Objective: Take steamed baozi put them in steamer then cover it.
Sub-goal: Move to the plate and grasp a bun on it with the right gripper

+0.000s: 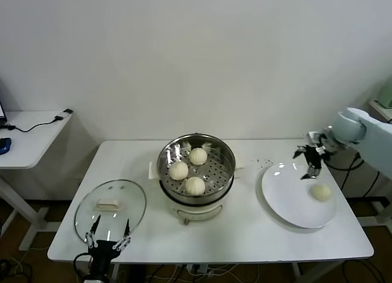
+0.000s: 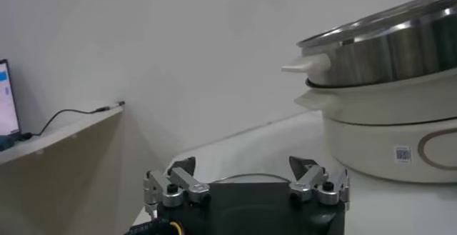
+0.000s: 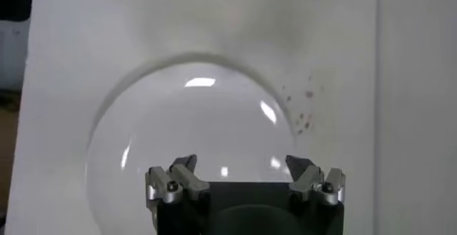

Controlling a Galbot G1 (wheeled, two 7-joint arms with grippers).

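I've got three steamed baozi (image 1: 188,170) sitting in the steamer (image 1: 196,168) at table centre, and a fourth bun (image 1: 321,192) on the white plate (image 1: 288,203) out at three o'clock. My right gripper (image 1: 309,162) hovers at the plate's twelve o'clock rim, fingers spread wide, holding nothing. The cover (image 1: 110,209) lies at eight o'clock, with my left gripper (image 1: 108,241) at its six o'clock edge, wide open and empty.

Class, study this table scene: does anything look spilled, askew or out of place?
Nothing is spilled or damaged. The only oddity: small reddish specks on the table beside the plate; what they are is unclear.
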